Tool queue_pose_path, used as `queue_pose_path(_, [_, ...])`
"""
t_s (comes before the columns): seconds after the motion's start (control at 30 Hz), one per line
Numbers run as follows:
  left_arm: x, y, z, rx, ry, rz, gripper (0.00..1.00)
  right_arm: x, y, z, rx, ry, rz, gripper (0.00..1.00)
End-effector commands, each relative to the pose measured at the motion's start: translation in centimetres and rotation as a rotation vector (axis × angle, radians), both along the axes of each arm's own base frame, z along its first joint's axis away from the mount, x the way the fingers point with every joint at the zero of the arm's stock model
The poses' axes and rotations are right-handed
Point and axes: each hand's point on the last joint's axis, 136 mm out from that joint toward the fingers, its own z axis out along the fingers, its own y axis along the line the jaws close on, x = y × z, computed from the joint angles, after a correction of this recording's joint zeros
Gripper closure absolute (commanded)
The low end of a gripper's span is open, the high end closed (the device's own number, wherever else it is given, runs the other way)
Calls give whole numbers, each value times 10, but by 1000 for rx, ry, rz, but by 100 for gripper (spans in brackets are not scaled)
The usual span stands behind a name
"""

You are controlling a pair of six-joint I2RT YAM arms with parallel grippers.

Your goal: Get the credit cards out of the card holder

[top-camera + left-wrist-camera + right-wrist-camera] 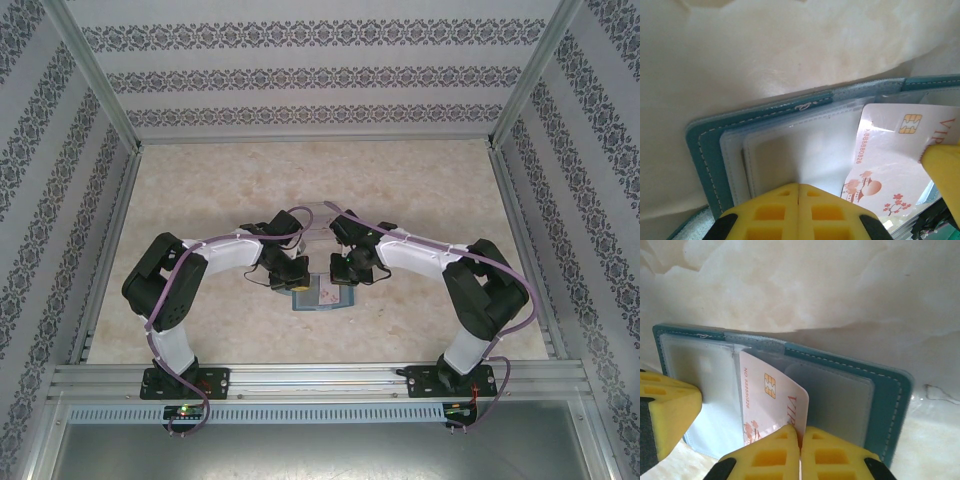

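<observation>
— Where is the card holder?
— The card holder (325, 300) lies open and flat on the tabletop (200, 190), midway between my two arms. Its teal rim frames the pale pockets, which face up.
— And your left pincer?
— My left pincer (798, 194) is closed, fingertips pressed together with nothing between them. They rest on the clear pocket (790, 150) of the holder's left page.
— Any card showing?
— One pale credit card (771, 400), with a gold chip (769, 386), red numbers along one side and red "VIP" lettering. It sits tilted, starting at the middle fold and lying over the right page. Whether its upper end is tucked into a pocket I cannot tell.
— What about the right pincer?
— My right pincer (800, 439) is closed too. The card's edge by the "VIP" lettering runs straight into the seam between its fingertips, so it is pinching that edge. From my left wrist, one of its yellow fingers lies over the card's far edge.
— How close are the two pincers?
— Near each other, both over the holder, one on each page and not touching.
</observation>
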Motion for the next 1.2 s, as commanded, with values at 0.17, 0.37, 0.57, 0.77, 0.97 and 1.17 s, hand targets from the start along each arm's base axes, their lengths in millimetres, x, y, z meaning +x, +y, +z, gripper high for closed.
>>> queue_pose_path(0.17, [-13, 15, -19, 98, 52, -9, 100, -2, -21, 0, -110, -10, 6, 95])
queue_pose_path(0.37, [-13, 15, -18, 95, 51, -10, 100, 0, -20, 4, -142, -26, 28, 96])
queue_pose_path(0.57, [-13, 15, -17, 95, 50, -11, 100, -1, -7, 6, -99, -24, 34, 96])
queue_pose_path(0.77, [-13, 15, -18, 94, 50, -12, 100, -6, 5, 5, -44, 7, 28, 87])
queue_pose_path(0.97, [-13, 14, -17, 90, 47, -14, 100, -13, 11, 7, -13, 19, 23, 85])
queue_pose_path(1.17, [-14, 14, -18, 87, 47, -14, 100, -23, 14, 10, 30, 31, 0, 84])
